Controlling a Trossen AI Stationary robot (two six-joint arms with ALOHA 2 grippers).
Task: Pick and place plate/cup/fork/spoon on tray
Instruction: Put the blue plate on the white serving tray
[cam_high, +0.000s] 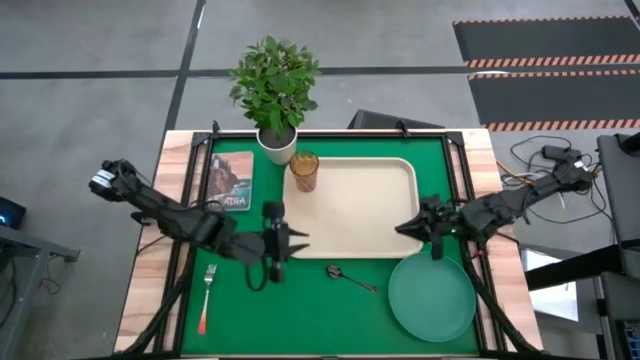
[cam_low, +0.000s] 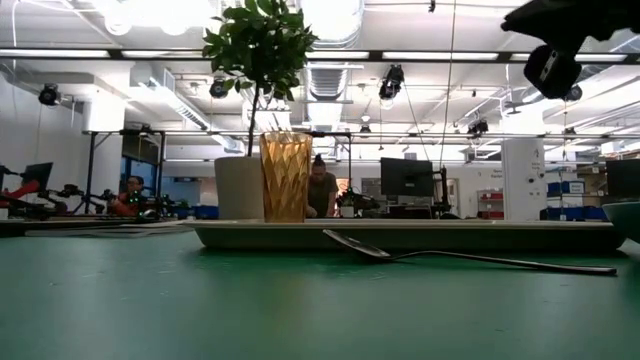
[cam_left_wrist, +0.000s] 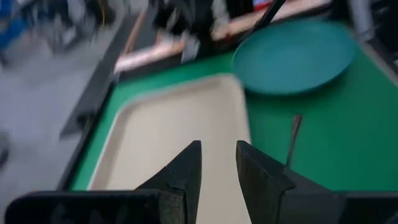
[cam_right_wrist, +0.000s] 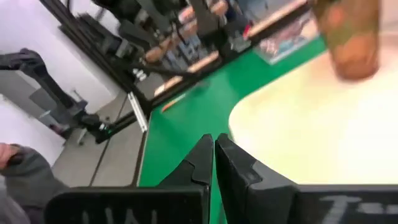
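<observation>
The cream tray lies on the green mat, with the amber cup standing upright in its far left corner. The teal plate lies on the mat near the tray's near right corner. The silver spoon lies on the mat just in front of the tray. The red-handled fork lies at the near left. My left gripper hovers at the tray's near left corner, slightly open and empty. My right gripper is shut and empty, above the tray's near right part, between tray and plate.
A potted plant in a white pot stands at the mat's far edge, beside the cup. A book lies left of the tray. People sit in the room beyond the table.
</observation>
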